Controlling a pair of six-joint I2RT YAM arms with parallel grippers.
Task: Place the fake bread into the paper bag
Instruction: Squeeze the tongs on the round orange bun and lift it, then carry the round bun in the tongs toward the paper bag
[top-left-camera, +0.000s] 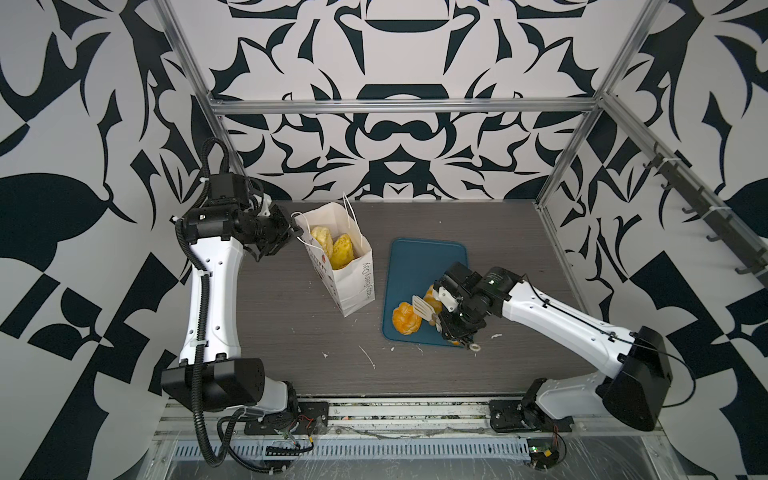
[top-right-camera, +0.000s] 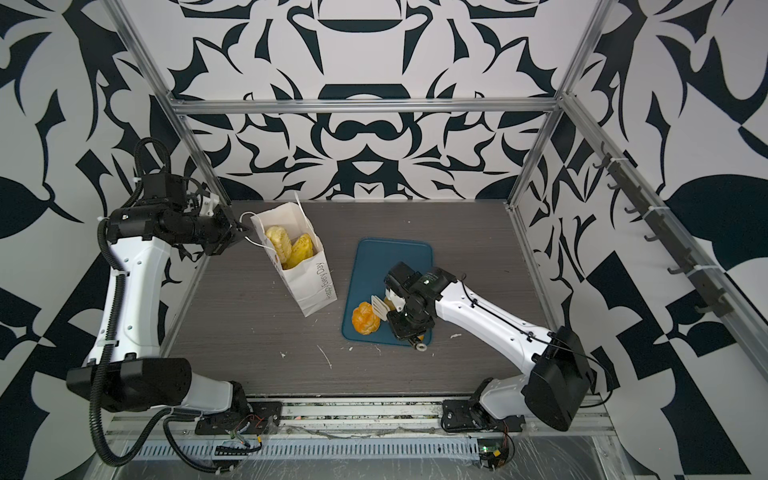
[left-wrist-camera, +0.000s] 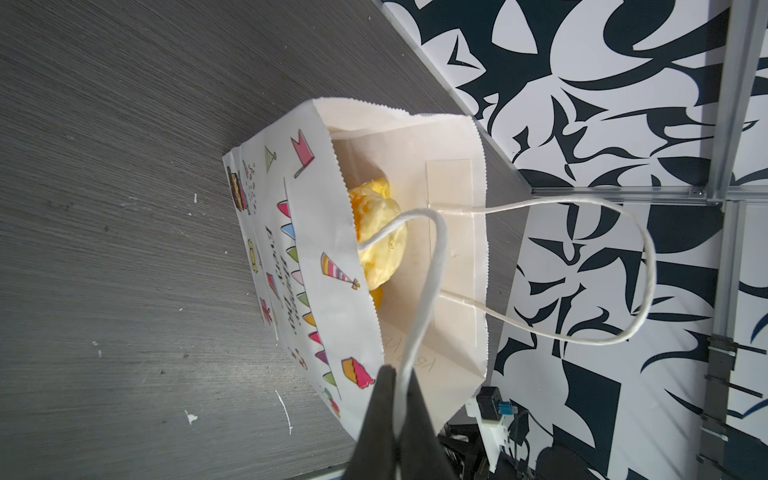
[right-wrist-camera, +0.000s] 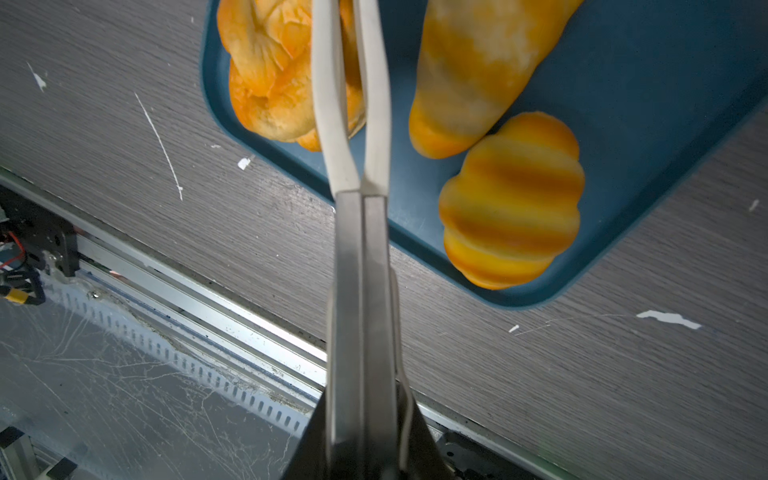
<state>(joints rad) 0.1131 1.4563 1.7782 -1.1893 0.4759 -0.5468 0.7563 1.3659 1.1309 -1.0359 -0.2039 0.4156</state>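
Right gripper (top-left-camera: 441, 323) clenched on steel tongs (right-wrist-camera: 353, 124); left gripper (top-left-camera: 296, 233) pinching cord (left-wrist-camera: 428, 266) of white paper bag (top-left-camera: 351, 282). Two golden pastries (top-left-camera: 332, 246) bagged; three remain on teal tray (top-left-camera: 415, 259).

Matt white paper bag (top-left-camera: 353, 286), glossy smooth fake bread (right-wrist-camera: 511, 199), smooth teal plastic tray (top-left-camera: 428, 257), rough grey wood-grain tabletop (top-left-camera: 291, 332), brushed metal tongs (right-wrist-camera: 361, 291) with pale plastic tips, aluminium frame (top-left-camera: 399, 106)
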